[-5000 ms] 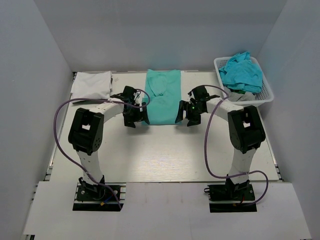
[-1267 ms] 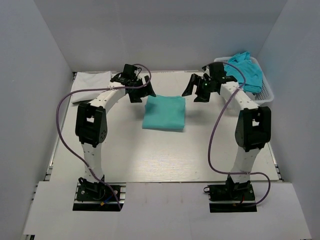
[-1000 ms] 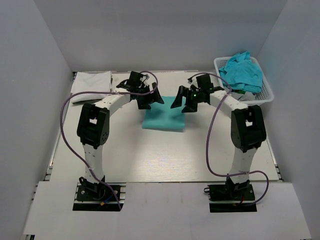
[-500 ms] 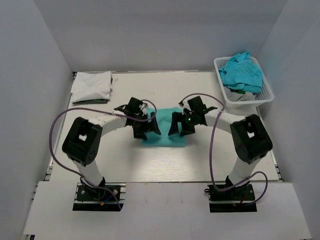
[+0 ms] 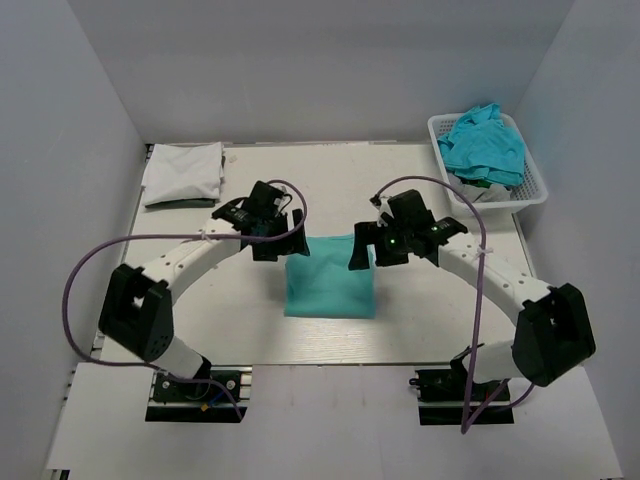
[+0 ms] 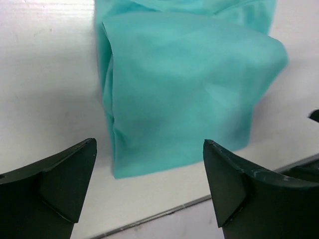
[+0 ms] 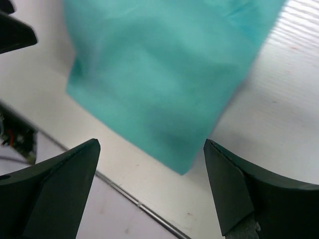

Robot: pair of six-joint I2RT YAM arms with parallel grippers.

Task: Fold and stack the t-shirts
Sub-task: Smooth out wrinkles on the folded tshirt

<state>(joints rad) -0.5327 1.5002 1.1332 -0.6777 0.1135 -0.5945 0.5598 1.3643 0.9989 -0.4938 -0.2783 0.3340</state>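
A folded teal t-shirt (image 5: 330, 280) lies flat near the table's middle; it also shows in the left wrist view (image 6: 184, 84) and the right wrist view (image 7: 159, 74). My left gripper (image 5: 283, 245) is open and empty, just above the shirt's far left corner. My right gripper (image 5: 367, 250) is open and empty, above the shirt's far right corner. A folded white t-shirt (image 5: 184, 172) lies at the far left. Crumpled teal shirts (image 5: 485, 145) fill the white basket (image 5: 532, 185) at the far right.
Grey walls enclose the table on three sides. A metal seam runs along the table's near edge (image 6: 149, 216), below the teal shirt. Purple cables loop from both arms.
Both grippers swept from the table's far side toward me, dragging the folded teal shirt nearer the front edge, then lifted off it with jaws open.
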